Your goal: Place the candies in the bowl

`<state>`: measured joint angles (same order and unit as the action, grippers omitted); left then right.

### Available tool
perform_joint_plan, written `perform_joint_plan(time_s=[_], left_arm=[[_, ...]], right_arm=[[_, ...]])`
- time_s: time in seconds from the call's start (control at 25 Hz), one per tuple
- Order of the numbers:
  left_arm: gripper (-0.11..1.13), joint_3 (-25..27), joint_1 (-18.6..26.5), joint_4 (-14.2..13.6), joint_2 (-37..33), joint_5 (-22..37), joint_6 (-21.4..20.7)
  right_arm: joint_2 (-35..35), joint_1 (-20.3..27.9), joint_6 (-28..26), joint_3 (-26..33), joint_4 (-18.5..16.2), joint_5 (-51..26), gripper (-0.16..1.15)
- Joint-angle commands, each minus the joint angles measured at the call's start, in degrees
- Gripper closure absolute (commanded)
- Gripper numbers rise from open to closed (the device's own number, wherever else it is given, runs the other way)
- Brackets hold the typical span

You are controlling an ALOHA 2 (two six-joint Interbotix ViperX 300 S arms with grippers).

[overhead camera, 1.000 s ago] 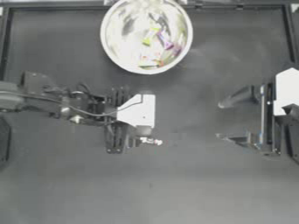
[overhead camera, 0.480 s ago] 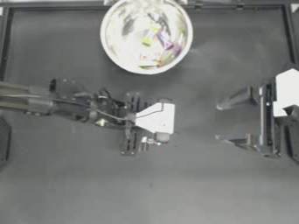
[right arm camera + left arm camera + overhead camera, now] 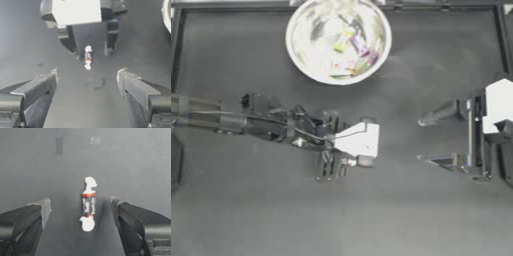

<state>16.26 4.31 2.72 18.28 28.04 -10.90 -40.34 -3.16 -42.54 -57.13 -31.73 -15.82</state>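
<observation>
Jaws of the left gripper [image 3: 80,210] stand apart at the middle of the table [image 3: 251,215], straddling the red-white candy [image 3: 88,204], which lies flat between them, untouched. Jaws of the right gripper [image 3: 428,140] are also apart, parked near the right edge. Several other candies [image 3: 351,47] lie in the silver bowl [image 3: 301,55] at the far edge.

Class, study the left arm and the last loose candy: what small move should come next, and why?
Probably lower and close the left gripper: its open fingers already straddle the red-white candy lying on the table. The other candies appear to be in the bowl.
</observation>
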Motion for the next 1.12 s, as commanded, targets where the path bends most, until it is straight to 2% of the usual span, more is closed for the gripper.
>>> perform_joint_plan(time_s=[0.04,0.36,0.52,0.72,1.0,1.12], left_arm=[[0.01,-1.85,-0.18,1.32,-0.97,0.0,-0.97],[0.02,-2.72,-0.09,1.41,0.09,2.37,-0.88],[0.07,-2.72,-0.09,1.49,0.35,2.46,-0.88],[0.25,-2.81,-0.18,1.76,0.35,2.99,-0.88],[0.56,-2.81,-0.18,2.72,0.44,3.43,-1.05],[0.65,-2.81,-0.18,3.16,0.26,3.78,-1.05]], right_arm=[[-0.09,-0.09,-0.18,0.62,0.18,0.35,-0.02],[-0.09,-0.09,-0.18,0.79,0.44,0.44,-0.02],[-0.09,-0.09,-0.18,0.62,0.44,0.88,-0.02],[-0.18,0.0,-0.18,0.79,0.53,0.97,-0.02],[-0.18,0.0,-0.26,0.88,0.44,0.97,-0.02],[-0.09,-0.09,-0.26,0.97,0.53,0.97,-0.02]])
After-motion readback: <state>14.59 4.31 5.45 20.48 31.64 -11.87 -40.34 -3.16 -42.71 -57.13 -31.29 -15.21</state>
